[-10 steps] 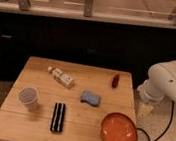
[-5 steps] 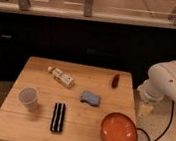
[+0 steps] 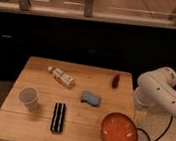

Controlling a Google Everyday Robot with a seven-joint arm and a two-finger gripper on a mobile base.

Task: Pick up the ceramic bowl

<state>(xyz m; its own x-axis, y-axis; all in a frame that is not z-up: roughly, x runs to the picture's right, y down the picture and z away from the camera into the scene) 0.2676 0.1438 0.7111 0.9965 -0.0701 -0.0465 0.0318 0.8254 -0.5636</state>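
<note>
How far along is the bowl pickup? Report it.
Done: nothing; the ceramic bowl rests on the table, at the corner nearest the arm. In hand: the gripper hangs beside the table's edge, just behind the bowl, apparently apart from it. Left: reach the rim, grip, lift.

Dim, warm light leaves a sheen on the ceramic bowl [image 3: 119, 132], the end effector [image 3: 141, 116] faintly lit just beyond it.

Ceramic bowl [image 3: 119, 132]: glossy orange-red (darker rim). Table [image 3: 90, 81]: light wood grain. Gripper [image 3: 141, 116], at the table's right edge: pale cream.
</note>
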